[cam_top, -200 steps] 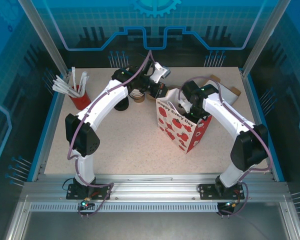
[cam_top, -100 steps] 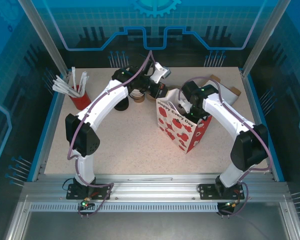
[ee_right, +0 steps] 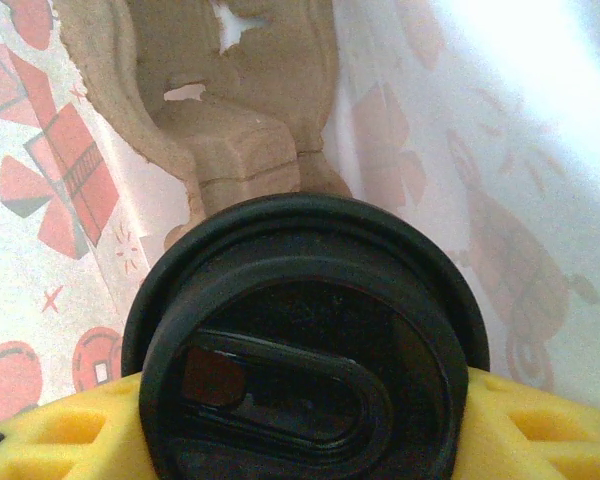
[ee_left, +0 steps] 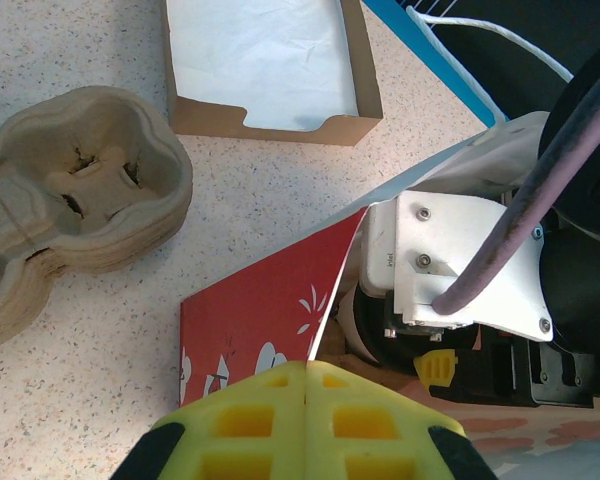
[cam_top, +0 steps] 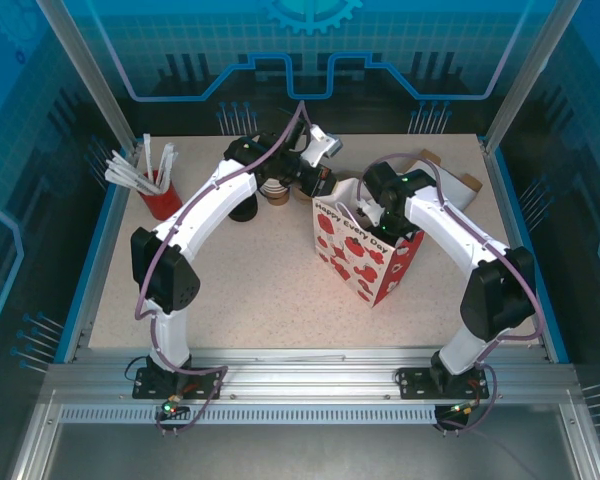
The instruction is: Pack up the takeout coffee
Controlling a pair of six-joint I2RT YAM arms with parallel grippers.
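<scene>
Two arms work over one speckled beige counter (cam_top: 260,290). One white paper gift bag with red flowers (cam_top: 355,255) stands upright mid-counter with its mouth open. The left pincer (ee_left: 307,405) is at the bag's far-left top corner. Its two yellow fingers are pressed together and the bag's top edge runs into the seam between them, so it is clenched on the rim. The right pincer (ee_right: 292,420) is down inside the bag, grasping one takeout coffee cup with a round black plastic lid (ee_right: 305,330). One yellow finger shows at each side of the lid, and the cup wall is hidden under the lid. Inside the bag, just beyond the cup, is one brown moulded-pulp cup carrier (ee_right: 240,120); whether the cup touches it I cannot tell. On the counter outside the bag:

- One stack of pulp carriers (ee_left: 80,190), layers not countable.
- One shallow brown cardboard tray lined with white paper (ee_left: 270,60), near the stack but apart from it.
- One red cup (cam_top: 160,203) at far left, holding a bundle of white sticks too small to count.
</scene>
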